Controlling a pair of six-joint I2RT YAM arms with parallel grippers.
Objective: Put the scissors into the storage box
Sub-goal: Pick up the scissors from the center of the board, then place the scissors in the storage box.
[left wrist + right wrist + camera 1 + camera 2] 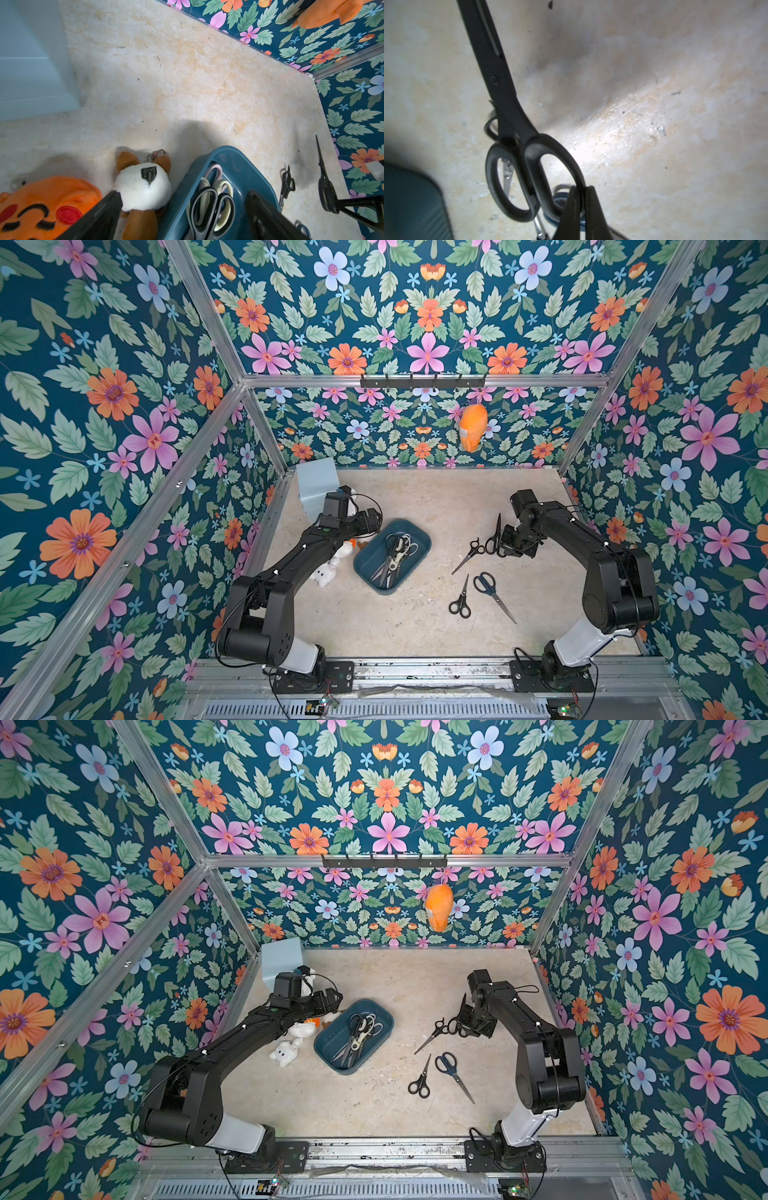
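A: What is seen at the left of the frame?

B: In both top views a pale blue block [316, 485] is placed at the upper left of the beige floor [415, 626]. Below it, plush toys [328, 572] are laid beside the left arm. The left gripper [182, 216] is shown in the left wrist view with its jaws spread wide, nothing between them, held above the edge of the box.

A: And the centre?

B: The teal box [415, 533] is set left of centre, tilted diagonally. Several scissors in the box [395, 556] are piled together, with black, cream and pinkish handles.

A: What is found to the right?

B: Three pairs are left on the floor right of the box: small black scissors [469, 553], another small black pair [460, 601] lower down, and blue scissors [492, 593] just beside it. Above them, large black scissors [517, 145] are held off the floor, blades pointing toward the top of the frame. In the right wrist view the right gripper [582, 205] is seen clamped on one handle loop.

A: Anything on the back wall?

B: An orange plush [471, 429] is hung from a hook rail [424, 381].
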